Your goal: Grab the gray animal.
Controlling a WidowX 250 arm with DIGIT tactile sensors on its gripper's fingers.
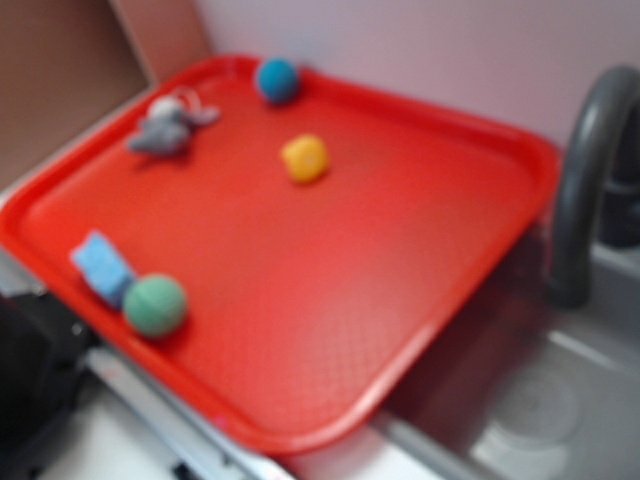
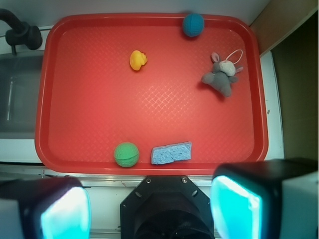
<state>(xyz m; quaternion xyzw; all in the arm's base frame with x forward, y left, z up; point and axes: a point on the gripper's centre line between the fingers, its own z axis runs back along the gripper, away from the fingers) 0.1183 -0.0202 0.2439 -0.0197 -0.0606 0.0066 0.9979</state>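
The gray animal is a small plush with a whitish head and a white loop. It lies near the far left corner of the red tray. In the wrist view it lies at the upper right of the tray. My gripper is high above the tray's near edge, far from the plush. Its two cyan pads stand wide apart with nothing between them. The gripper does not show in the exterior view.
On the tray lie a blue ball, a yellow toy, a green ball and a light blue sponge block. A sink with a dark faucet is beside the tray. A wall lies behind.
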